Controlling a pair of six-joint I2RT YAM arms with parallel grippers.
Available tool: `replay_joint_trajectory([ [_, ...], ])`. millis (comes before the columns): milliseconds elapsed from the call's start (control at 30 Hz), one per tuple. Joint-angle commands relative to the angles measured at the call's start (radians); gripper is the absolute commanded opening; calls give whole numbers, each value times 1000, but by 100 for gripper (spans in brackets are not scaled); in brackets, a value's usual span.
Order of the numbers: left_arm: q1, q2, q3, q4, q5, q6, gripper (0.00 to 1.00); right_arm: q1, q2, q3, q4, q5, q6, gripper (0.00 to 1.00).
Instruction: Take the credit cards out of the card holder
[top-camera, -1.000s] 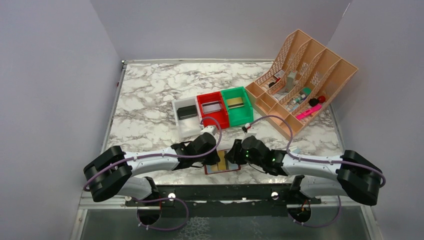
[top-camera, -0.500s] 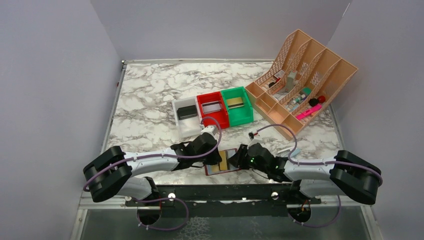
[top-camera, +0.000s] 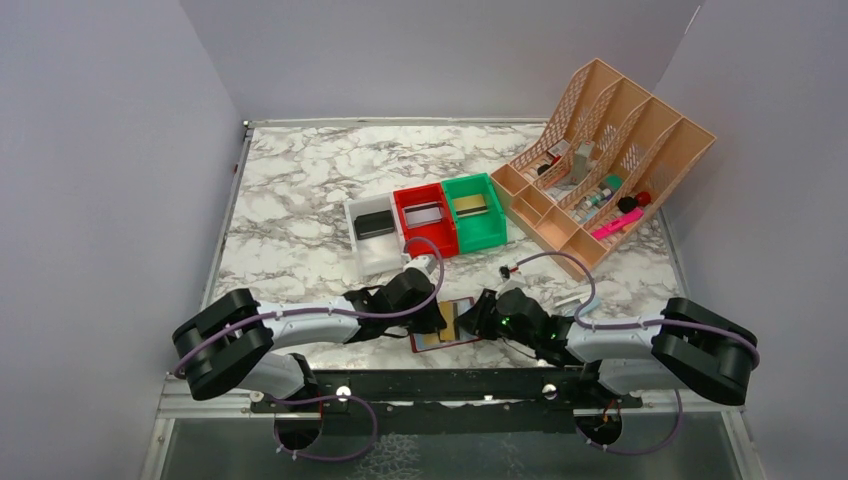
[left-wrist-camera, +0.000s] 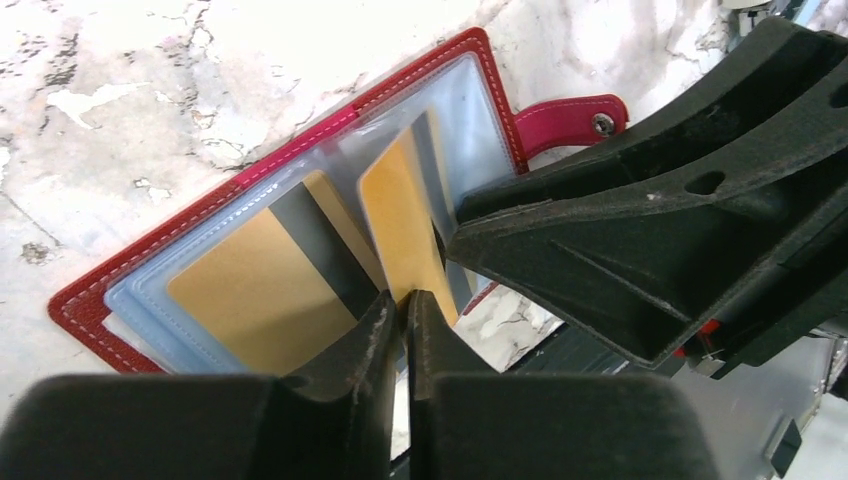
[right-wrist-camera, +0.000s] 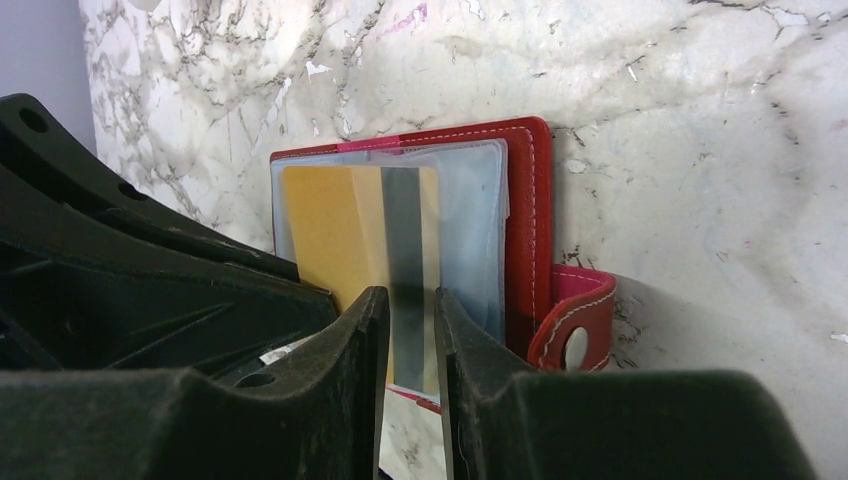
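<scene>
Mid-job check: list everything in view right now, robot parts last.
card holder: one, dark red, open between the grippers
pocketed gold card: one, gold, in a holder pocket
lifted gold card: one, gold, tilted up from holder
white bin: one, mid-table, black card inside
red bin: one, beside it, grey card inside
green bin: one, next along, third gold card inside
rack: one, peach, far right
left gripper: black, shut on lifted gold card
right gripper: black, slightly open at holder
</scene>
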Motion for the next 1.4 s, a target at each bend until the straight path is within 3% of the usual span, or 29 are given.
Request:
replay_joint_trajectory([
  [0, -7, -23, 37, -105, -72, 3, 4, 5, 6, -14, -112, 24, 3, 29],
  [100, -7, -45, 64, -220, -155, 28, 0, 5, -28, -9, -153, 44, -3, 30],
  [333, -7, -128, 89, -360, -251, 48, 0, 5, -125, 84, -285, 104, -70, 32],
  [567, -6, -258, 99, -370, -258, 60, 0, 5, -151, 252, -387, 162, -182, 34],
  [767, -6, -363, 82, -369, -287, 74, 0, 5, -134, 267, -310, 142, -178, 39],
  [933, -6, -409, 58, -370, -312, 79, 0, 5, -130, 167, -184, 83, -134, 56],
  [1000, -4, -402, 54, -365, -329, 87, 0, 5, -148, 140, -146, 91, -160, 90],
  [1033, 1, -395, 60, -364, -331, 107, 0, 5, -160, 143, -156, 94, -180, 99],
  [1200, 72, -372, 111, -336, -204, 232, 0, 5, -189, 145, -162, 105, -221, 100],
  [1367, 169, -402, 45, -232, -27, 223, 0, 5, -222, 80, -5, -5, -261, 99],
])
